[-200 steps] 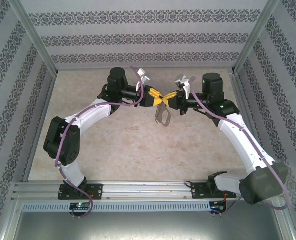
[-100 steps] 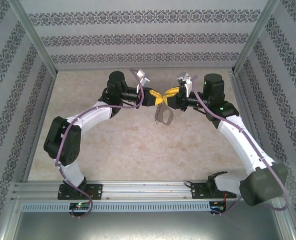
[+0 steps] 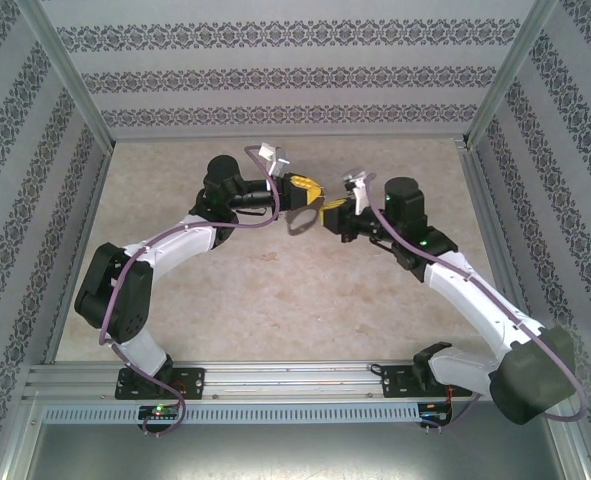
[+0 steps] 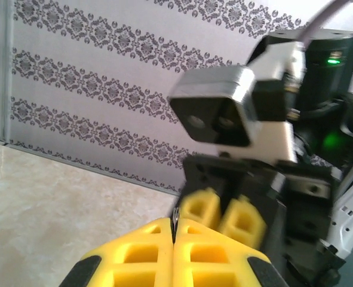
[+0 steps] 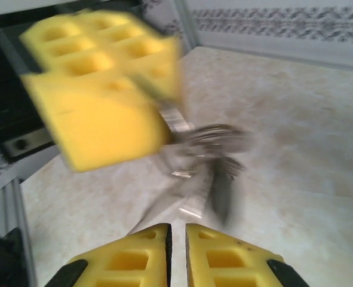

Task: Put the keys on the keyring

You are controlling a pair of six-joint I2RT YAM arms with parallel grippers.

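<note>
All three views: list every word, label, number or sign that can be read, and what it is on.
None readable. The patterned walls carry only ornament; the yellow pincer pads, the grey metal keyring loop and the white arms bear no legible print.

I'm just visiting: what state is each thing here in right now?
Left end effector: shut, pinching the keyring.
Right end effector: almost closed, nothing seen in it.
Keyring: held off the table, hanging from the left end effector.
Key: probably the dark blur hanging with the keyring; attachment unclear.
</note>
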